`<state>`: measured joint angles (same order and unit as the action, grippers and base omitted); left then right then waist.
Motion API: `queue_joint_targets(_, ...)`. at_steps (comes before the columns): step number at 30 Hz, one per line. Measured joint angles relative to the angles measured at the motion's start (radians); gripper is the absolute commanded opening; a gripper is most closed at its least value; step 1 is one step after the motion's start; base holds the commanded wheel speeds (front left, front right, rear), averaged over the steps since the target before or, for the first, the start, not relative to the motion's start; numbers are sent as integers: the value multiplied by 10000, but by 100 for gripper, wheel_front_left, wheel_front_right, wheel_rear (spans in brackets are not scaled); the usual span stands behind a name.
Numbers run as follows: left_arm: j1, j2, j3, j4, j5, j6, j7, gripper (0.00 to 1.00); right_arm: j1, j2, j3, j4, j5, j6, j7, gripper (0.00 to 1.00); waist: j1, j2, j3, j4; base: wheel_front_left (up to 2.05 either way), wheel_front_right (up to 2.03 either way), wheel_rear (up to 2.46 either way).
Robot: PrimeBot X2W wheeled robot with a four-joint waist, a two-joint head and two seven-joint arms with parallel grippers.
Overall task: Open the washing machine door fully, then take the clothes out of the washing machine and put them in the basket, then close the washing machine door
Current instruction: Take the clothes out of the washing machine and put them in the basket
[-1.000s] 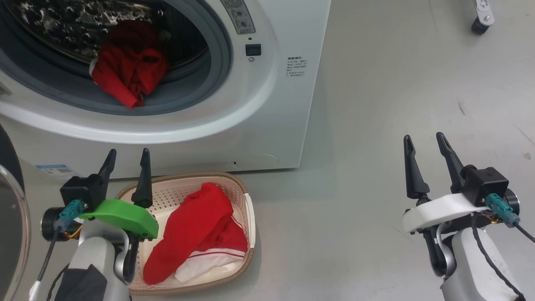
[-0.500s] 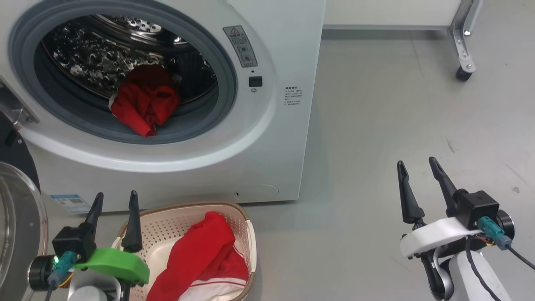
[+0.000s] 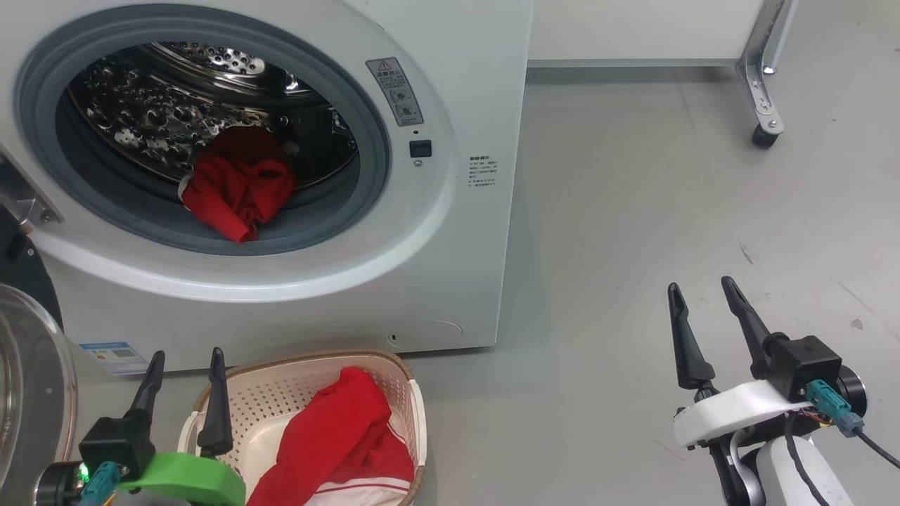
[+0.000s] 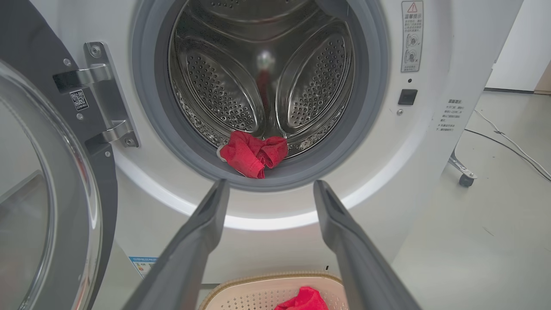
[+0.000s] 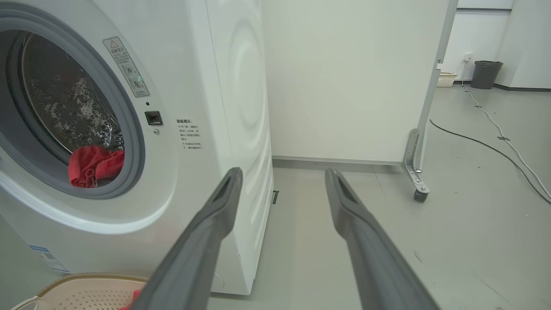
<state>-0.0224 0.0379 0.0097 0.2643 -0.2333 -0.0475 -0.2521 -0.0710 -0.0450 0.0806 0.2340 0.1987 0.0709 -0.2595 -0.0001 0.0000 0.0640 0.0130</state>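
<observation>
Left gripper [image 3: 185, 355] near basket [image 3: 302, 356], right gripper [image 3: 700, 284] off aside; both empty, fingers spread. Red clothes [image 3: 235, 186] sat bunched at washing machine [image 3: 457, 246] opening; second red piece [image 3: 330, 443] in basket. Judged soft, light, limp: pinch the raised top fold.

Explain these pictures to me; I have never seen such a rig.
A wheeled robot with two arms, each ending in a two-fingered gripper. One picture looks down from its head: left gripper at lower left, right gripper at lower right. The other two look along each gripper's own fingers. Ahead stands a washing machine, its door swung open. One red garment lies in the drum; a second red one lies in the basket on the floor. Both grippers are open and hold nothing.
</observation>
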Motion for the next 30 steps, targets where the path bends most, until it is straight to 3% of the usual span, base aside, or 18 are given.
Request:
queue_joint_targets(20,588,-2,-56,-514,79,25,0,100,292,8,96,-111,15,-2,0,100,0,0,8,-58,0,0,0)
queue_joint_targets(30,646,-2,-431,-268,-249,-15,2,100,442,10,251,-104,15,0,0,100,0,0,702,-51,0,0,0)
